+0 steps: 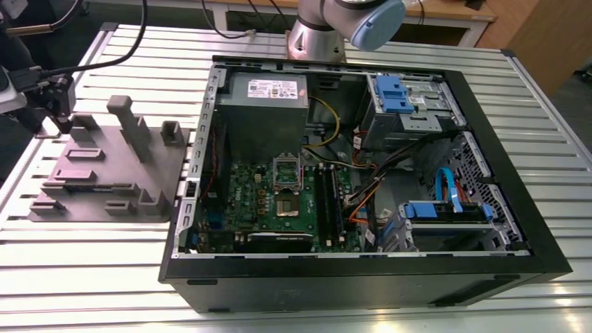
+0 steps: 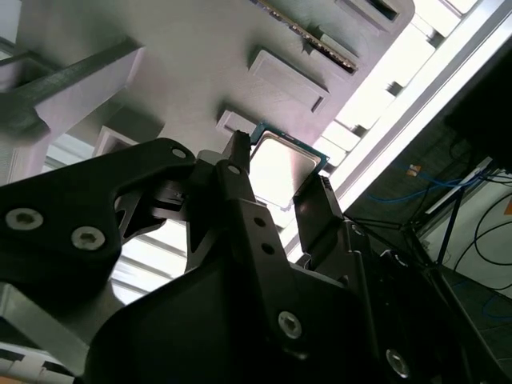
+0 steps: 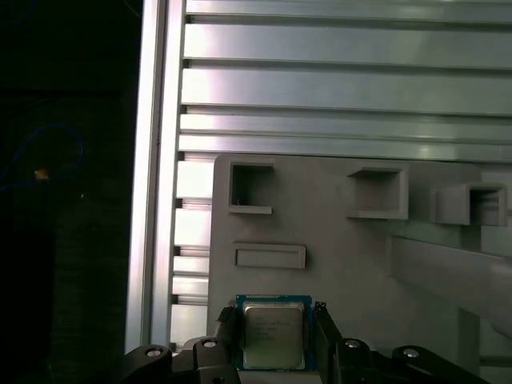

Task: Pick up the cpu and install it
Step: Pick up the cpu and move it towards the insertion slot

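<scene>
Hand sat straight over the cpu, fingers against two opp. edges (looked clamped), chip centred btwn them at the grey tray on the table.

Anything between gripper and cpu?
Nothing visible. In both wrist views the gripper holds the cpu up off the grey tray, with no part or cable between them.
</scene>
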You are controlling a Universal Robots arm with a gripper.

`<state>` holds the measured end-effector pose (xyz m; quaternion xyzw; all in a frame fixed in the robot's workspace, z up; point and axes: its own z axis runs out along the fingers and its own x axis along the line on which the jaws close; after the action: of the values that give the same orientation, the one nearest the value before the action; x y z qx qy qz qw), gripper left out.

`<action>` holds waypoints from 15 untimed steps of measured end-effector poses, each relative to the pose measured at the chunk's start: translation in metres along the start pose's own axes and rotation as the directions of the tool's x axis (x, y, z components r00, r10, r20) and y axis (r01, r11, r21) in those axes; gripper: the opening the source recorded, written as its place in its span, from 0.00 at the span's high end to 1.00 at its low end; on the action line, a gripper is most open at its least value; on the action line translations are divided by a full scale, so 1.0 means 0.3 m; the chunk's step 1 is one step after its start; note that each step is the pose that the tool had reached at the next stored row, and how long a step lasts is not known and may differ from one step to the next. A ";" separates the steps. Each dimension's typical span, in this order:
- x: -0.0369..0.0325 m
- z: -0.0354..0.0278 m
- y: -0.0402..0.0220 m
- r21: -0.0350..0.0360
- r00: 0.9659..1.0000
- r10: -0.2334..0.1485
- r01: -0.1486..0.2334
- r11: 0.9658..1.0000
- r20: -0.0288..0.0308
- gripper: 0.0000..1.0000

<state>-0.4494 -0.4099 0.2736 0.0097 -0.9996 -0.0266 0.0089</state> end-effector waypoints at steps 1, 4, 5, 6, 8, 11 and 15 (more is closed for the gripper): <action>0.000 -0.001 0.000 0.000 1.000 0.000 0.000 1.000 0.000 0.53; 0.000 -0.004 0.000 0.000 1.000 0.000 0.000 1.000 0.000 0.53; 0.000 -0.004 0.000 0.000 1.000 0.000 0.000 1.000 0.000 0.53; 0.000 -0.005 0.000 0.000 1.000 0.000 0.000 1.000 0.000 0.53; 0.000 -0.006 0.000 0.000 1.000 0.000 0.000 1.000 0.000 0.53; 0.000 -0.008 0.000 0.000 1.000 0.000 0.000 1.000 0.000 0.53; 0.000 -0.011 0.001 0.000 1.000 0.000 0.000 1.000 0.000 0.53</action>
<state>-0.4494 -0.4099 0.2768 0.0097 -0.9996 -0.0266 0.0089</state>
